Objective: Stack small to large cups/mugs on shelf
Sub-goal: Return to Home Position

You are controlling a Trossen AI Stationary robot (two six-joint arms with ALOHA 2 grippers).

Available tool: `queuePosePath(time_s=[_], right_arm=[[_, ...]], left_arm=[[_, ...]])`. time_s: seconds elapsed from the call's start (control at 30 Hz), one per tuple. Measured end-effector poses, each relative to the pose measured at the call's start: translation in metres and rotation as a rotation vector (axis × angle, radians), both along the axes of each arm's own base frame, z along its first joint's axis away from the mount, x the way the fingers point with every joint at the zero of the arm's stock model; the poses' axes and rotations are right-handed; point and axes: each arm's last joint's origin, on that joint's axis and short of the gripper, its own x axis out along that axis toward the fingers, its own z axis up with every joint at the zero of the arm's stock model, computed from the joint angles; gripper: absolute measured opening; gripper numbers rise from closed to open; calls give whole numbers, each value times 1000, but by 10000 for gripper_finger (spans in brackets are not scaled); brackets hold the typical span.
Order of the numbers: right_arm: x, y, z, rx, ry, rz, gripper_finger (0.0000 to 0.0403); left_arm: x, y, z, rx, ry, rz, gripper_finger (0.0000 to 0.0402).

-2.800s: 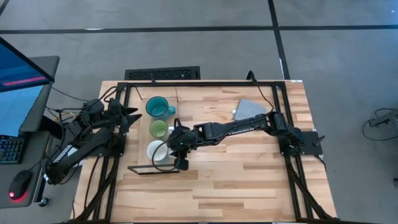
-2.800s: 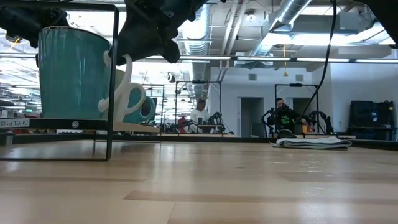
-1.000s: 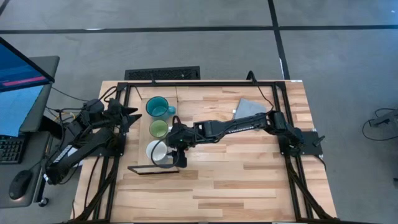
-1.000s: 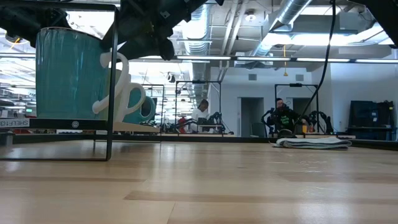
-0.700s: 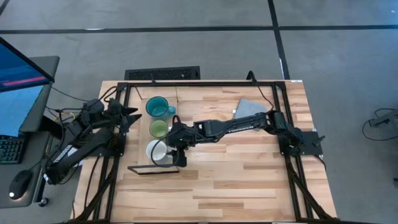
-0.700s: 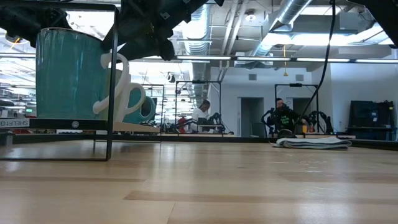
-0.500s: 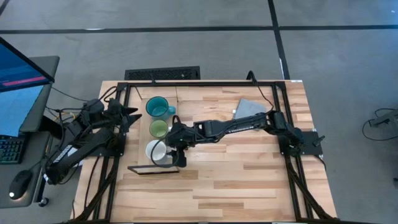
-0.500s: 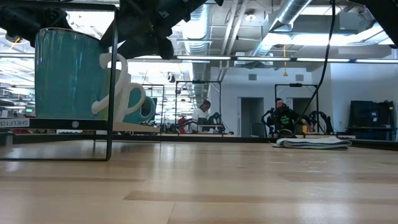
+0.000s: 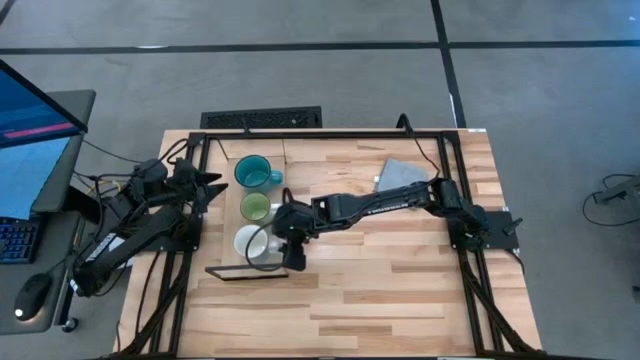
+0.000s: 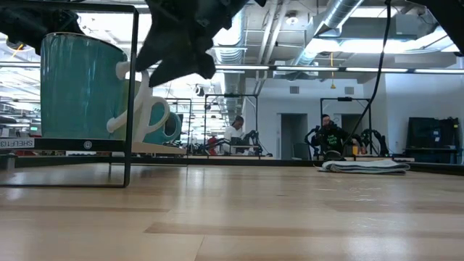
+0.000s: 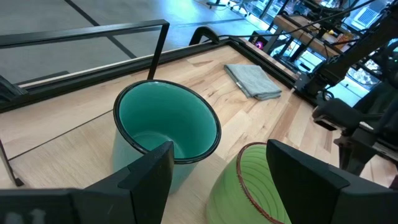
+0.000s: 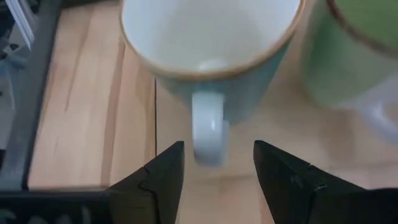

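Observation:
Three mugs stand in a row on the light-wood shelf [image 9: 226, 215]: a teal one [image 9: 252, 172] farthest, a light green one [image 9: 255, 207] in the middle, and a white-lined one with a white handle [image 9: 250, 243] nearest. My right gripper [image 9: 293, 256] is open just right of the white mug. In the right wrist view [image 12: 217, 168] its fingers stand on either side of the handle's outer end [image 12: 208, 134] without touching it. My left gripper [image 11: 217, 165] is open at the shelf's left, looking over the teal mug [image 11: 168, 127] and the green mug [image 11: 249, 186].
A folded grey cloth [image 9: 400, 175] lies at the table's far right. The shelf's black frame [image 10: 130, 94] stands at its near end, beside the white mug [image 10: 80, 87]. Bare wood stretches to the right and near side. People show far off in the room behind [image 10: 330, 134].
My right gripper has opened wider beside the white mug's handle. The white mug stays where it stood on the shelf.

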Motion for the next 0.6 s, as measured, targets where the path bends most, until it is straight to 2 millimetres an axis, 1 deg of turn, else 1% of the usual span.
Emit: queuePosePath(time_s=[0.27, 0.43, 0.6], right_arm=[[-13, 1, -10, 14, 175, -7, 212], [-21, -4, -14, 44, 287, -81, 212], [-22, -7, -15, 47, 304, -101, 210]], left_arm=[[0, 0, 0, 0, 0, 0, 248], [0, 0, 0, 0, 0, 0, 248], [0, 0, 0, 0, 0, 0, 248]])
